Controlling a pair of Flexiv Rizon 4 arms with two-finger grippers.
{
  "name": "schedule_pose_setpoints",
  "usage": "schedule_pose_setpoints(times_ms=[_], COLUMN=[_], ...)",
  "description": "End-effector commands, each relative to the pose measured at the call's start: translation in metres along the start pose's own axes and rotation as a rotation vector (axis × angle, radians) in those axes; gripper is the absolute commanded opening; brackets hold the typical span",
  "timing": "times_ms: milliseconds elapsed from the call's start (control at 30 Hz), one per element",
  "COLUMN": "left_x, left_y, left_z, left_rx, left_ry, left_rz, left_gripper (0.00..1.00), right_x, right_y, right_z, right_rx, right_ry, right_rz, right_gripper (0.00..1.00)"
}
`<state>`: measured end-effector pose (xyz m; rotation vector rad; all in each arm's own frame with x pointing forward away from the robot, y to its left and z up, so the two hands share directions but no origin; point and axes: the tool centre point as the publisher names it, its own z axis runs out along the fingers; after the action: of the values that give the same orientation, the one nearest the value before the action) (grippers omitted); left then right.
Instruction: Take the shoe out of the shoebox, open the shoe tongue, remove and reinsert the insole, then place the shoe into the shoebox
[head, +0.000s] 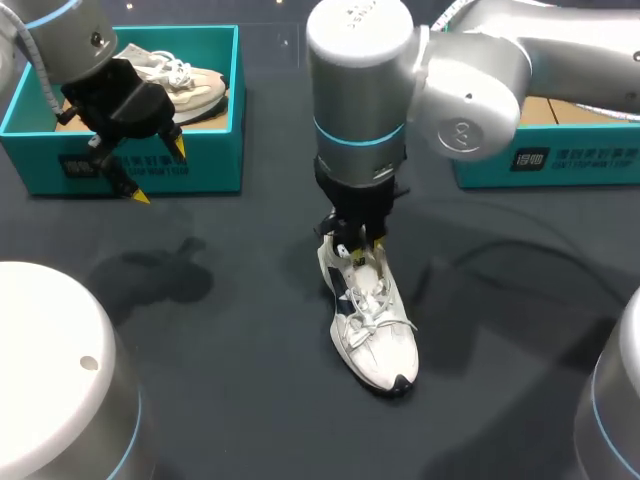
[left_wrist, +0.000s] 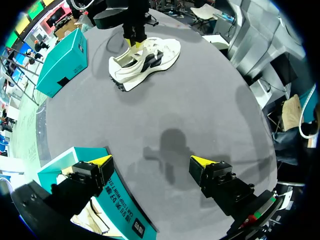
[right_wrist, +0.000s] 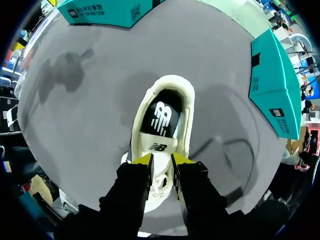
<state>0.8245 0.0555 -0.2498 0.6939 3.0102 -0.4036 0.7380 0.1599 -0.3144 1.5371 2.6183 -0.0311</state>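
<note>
A white sneaker (head: 372, 320) lies on the dark table at the middle, toe toward the near edge. My right gripper (head: 358, 245) comes down from above and is shut on the shoe's tongue (right_wrist: 162, 152), with a yellow-tipped finger on each side. Ahead of the fingers the shoe's mouth stands open, and the black insole (right_wrist: 161, 117) shows inside. My left gripper (head: 158, 170) hangs open and holds nothing over the front wall of the teal shoebox (head: 215, 160) at the far left. In the left wrist view the sneaker (left_wrist: 145, 57) lies far ahead of that gripper (left_wrist: 151, 162).
A second pale shoe (head: 190, 85) lies inside the left shoebox. Another teal box (head: 540, 160) stands at the far right, behind my right arm. Bare dark tabletop surrounds the sneaker on all sides.
</note>
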Motion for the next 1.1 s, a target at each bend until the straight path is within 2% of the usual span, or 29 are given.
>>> schedule_pose_setpoints(times_ms=[33,200,333,367,400,433,833,1100], left_x=[0.0,0.0,0.0,0.0,0.0,0.0,0.0,0.0], left_y=[0.0,0.0,0.0,0.0,0.0,0.0,0.0,0.0], left_z=[0.0,0.0,0.0,0.0,0.0,0.0,0.0,0.0], left_rx=[-0.002,-0.002,-0.002,-0.002,-0.002,-0.002,-0.002,-0.002], left_ry=[0.001,0.001,0.001,0.001,0.001,0.001,0.001,0.001], left_rz=[0.001,0.001,0.001,0.001,0.001,0.001,0.001,0.001], left_gripper=[1.0,1.0,1.0,1.0,1.0,1.0,1.0,1.0], right_x=[0.001,-0.003,-0.003,-0.002,-0.001,-0.001,-0.003,-0.006], right_y=[0.005,0.012,0.016,0.017,0.017,0.016,0.014,0.045], right_z=[-0.029,-0.037,-0.041,-0.043,-0.045,-0.047,-0.05,-0.056], right_rx=[0.017,-0.032,-0.047,-0.055,-0.082,-0.11,-0.11,-0.068], right_ry=[-0.075,-0.086,-0.134,-0.147,-0.146,-0.141,-0.139,-0.166], right_rz=[-0.118,-0.381,-0.601,-0.65,-0.713,-0.781,-0.79,-1.093], right_gripper=[0.27,0.4,0.45,0.55,0.87,1.0,1.0,1.0])
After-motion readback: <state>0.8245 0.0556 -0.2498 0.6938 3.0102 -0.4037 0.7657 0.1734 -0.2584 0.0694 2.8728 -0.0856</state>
